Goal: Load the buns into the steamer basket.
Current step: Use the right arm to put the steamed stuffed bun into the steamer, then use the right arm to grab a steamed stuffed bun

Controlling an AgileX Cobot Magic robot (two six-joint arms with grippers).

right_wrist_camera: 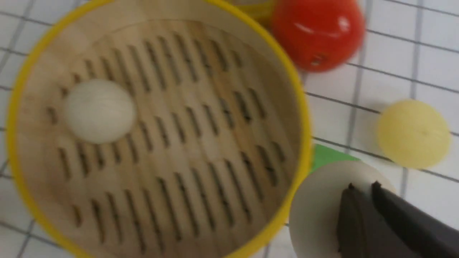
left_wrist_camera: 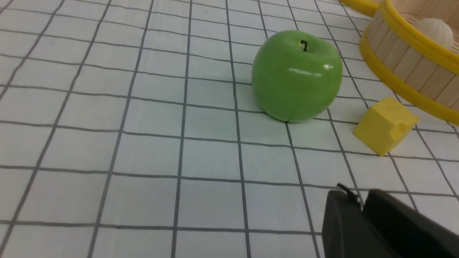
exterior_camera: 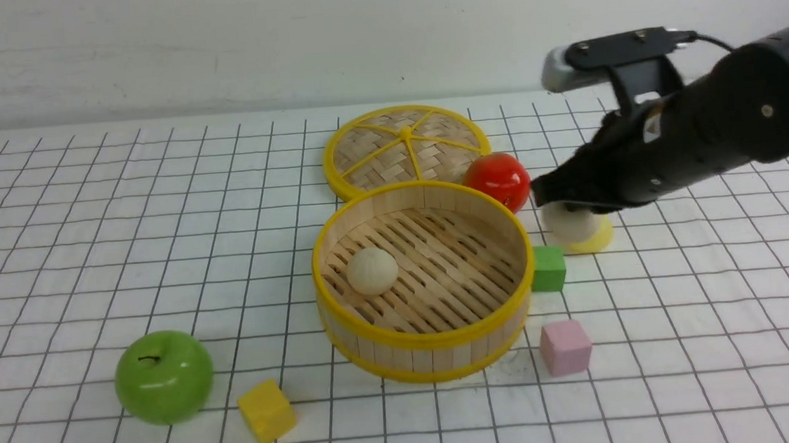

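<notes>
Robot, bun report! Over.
Left claw empty. Right claw shut on cream bun beside steamer basket. One bun inside, yellow bun outside. Nothing blocking.

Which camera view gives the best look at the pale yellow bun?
The right wrist view: the pale yellow bun shows whole and uncovered there. In the front view only its edge peeks out behind the cream bun. The left wrist view does not show it.

I am looking at a plain white wall with faint scuff marks (exterior_camera: 212, 46) running across the top of the frame. Below it, a white tabletop ruled with thin dark grid lines (exterior_camera: 85, 225) is filling everything else. Soft, even light is leaving only faint shadows.
</notes>
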